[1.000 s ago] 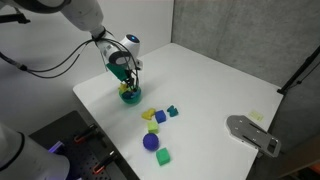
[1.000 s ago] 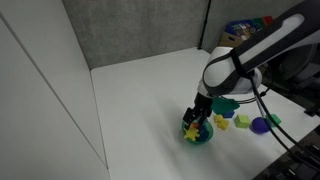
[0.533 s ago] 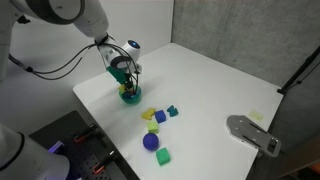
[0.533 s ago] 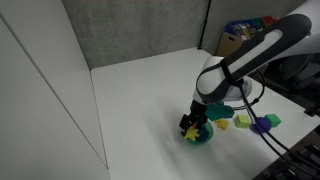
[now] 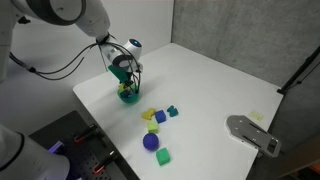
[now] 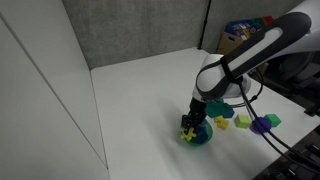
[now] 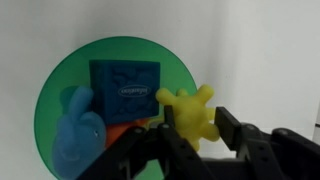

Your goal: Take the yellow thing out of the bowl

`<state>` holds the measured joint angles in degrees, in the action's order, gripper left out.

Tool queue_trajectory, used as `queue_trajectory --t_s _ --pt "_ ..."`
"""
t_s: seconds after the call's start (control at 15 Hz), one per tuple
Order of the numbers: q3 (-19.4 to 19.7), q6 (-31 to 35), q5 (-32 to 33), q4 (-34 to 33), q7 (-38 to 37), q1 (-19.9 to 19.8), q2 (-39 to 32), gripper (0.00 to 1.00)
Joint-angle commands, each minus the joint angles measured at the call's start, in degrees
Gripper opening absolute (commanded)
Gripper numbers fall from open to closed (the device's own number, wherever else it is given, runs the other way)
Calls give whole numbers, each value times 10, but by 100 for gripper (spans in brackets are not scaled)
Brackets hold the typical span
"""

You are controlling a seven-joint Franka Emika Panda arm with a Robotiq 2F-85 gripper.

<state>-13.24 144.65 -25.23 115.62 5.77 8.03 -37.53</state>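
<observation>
In the wrist view the bowl [image 7: 60,80] shows as a round green dish. It holds a blue block [image 7: 125,90] and a blue figure [image 7: 78,135]. The yellow thing [image 7: 188,112], a small knobbly pale-yellow piece, lies at the bowl's right rim. My gripper [image 7: 195,125] has its two black fingers pressed against the piece's left and right sides. In both exterior views the gripper [image 5: 127,85] [image 6: 192,124] reaches down at a slant into the bowl [image 5: 130,97] [image 6: 202,136].
Toy pieces lie on the white table beside the bowl: a larger yellow piece [image 5: 150,114], a blue block [image 5: 160,116], a dark blue ball [image 5: 150,142] and a green block [image 5: 163,156]. A grey device [image 5: 250,133] sits near the table's right edge.
The jaws have closed from wide open onto the yellow thing. The arm has stayed over the bowl, settling slightly.
</observation>
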Motion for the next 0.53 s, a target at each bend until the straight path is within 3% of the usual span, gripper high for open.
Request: queue_trajectory --t_s 0.0,0.07,0.27,0.47 --pt "-18 -38 4 3 -4 -27 27 19" --pt "-21 -43 1 5 0 -33 35 18" --pt "-27 -62 -9 9 8 -48 55 4" --pt "-23 -76 -18 23 14 -65 91 5"
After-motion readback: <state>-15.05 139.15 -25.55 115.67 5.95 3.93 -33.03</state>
